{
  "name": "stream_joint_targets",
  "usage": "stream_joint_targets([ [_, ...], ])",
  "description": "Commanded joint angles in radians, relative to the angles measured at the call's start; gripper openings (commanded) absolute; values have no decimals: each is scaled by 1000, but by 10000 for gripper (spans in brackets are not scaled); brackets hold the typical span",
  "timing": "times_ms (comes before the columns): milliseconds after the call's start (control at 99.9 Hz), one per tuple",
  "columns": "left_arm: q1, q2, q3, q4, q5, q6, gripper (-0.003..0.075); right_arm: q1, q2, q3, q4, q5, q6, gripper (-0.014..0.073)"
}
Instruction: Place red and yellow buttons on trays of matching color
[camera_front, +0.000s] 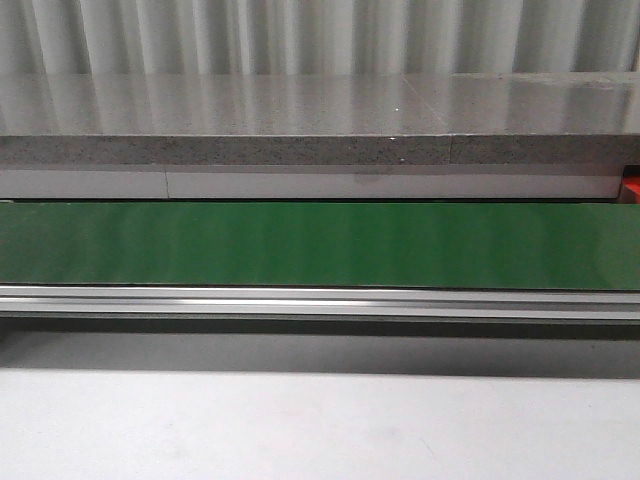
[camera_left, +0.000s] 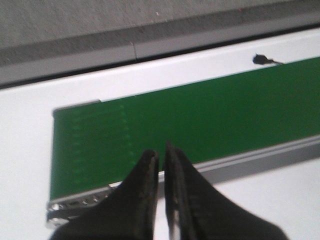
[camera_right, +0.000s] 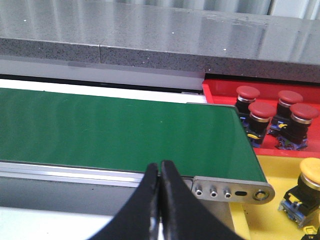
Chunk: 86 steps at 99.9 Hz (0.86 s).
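Several red buttons (camera_right: 262, 112) stand in the red tray (camera_right: 222, 95) beyond the right end of the green conveyor belt (camera_right: 115, 130). At least two yellow buttons sit in the yellow tray (camera_right: 272, 170) beside it, partly cut off by the frame edge. My right gripper (camera_right: 160, 167) is shut and empty, hanging over the belt's near rail close to that end. My left gripper (camera_left: 161, 152) is shut and empty too, above the near rail at the belt's (camera_left: 200, 115) left end. In the front view neither gripper shows; the belt (camera_front: 320, 245) carries nothing, and a red sliver of tray (camera_front: 632, 186) peeks in at the right edge.
A grey stone ledge (camera_front: 300, 120) runs behind the belt. An aluminium rail (camera_front: 320, 300) borders its near side, with white table (camera_front: 320, 430) in front. A metal end plate with screws (camera_right: 230, 190) caps the right end. A small black fitting (camera_left: 260, 60) sits behind the belt.
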Motion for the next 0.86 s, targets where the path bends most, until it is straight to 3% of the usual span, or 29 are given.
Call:
stream_joint_targets([
  [0,-4,-49,40,81,-222,-67,-6,-4,-18,-8,-2,-79,-8,-67],
  [150,46,-177,229,121,-447,-92,-6,-4,-18,-8,-2,-79,-8,-67],
  [470,74,-516,585,149,-558,-165,-6,-4,-18,-8,-2,-79,-8,-67],
  [530,74,-495,569,152,-473,-165,-6,-4,-18,-8,-2,-77,-8,-67],
  [851,73,-507,578,150,-495,-165,-6,-4,-12,-8,-2,-76,-8,-67],
])
